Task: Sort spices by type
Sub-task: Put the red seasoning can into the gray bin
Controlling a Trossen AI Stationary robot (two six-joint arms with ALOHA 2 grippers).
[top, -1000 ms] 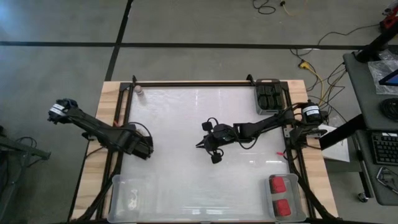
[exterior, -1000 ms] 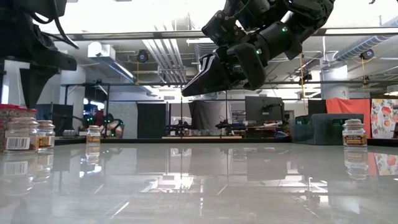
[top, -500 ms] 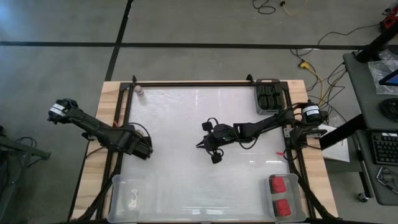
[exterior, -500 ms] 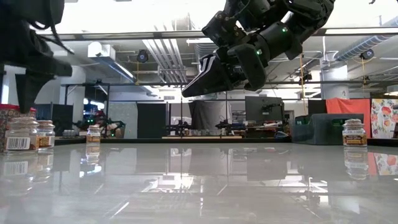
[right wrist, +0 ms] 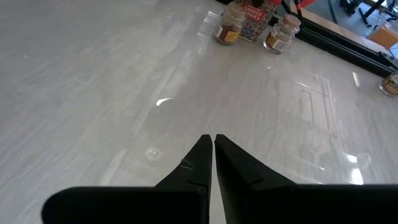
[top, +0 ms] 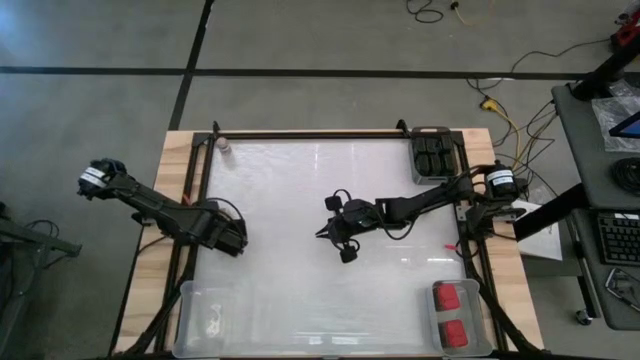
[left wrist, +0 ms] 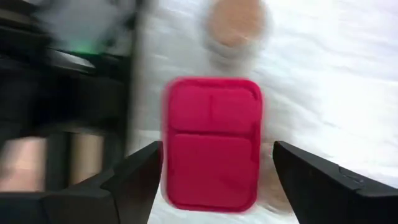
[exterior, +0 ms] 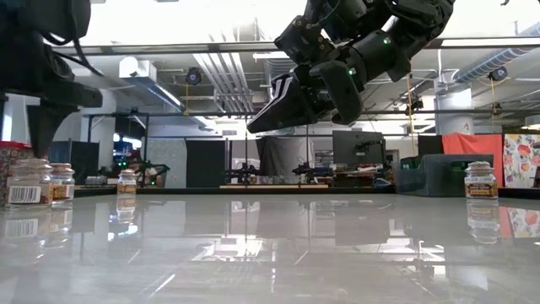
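Note:
My left gripper (left wrist: 216,147) is open at the table's left edge (top: 236,241), pointing down. A red-topped blocky jar (left wrist: 211,143) stands on the table between its fingers, and no touch shows. A round tan-lidded jar (left wrist: 236,23) stands just beyond it. In the low view, tan-lidded jars (exterior: 29,181) (exterior: 61,184) stand under this arm. My right gripper (top: 325,233) is shut and hovers above the table's middle (exterior: 263,122), holding nothing. Its wrist view shows the same cluster of jars (right wrist: 250,14) far off.
A dark grey bin with black jars (top: 435,156) sits at the far right corner. A bin with red-topped jars (top: 454,315) sits at the near right corner, and a clear bin (top: 213,320) at the near left. Single jars stand at the far left corner (top: 226,145) and apart (exterior: 479,179).
In the low view my left gripper has swung a little sideways and back above the jars at the left edge, and its wrist view is blurred by motion.

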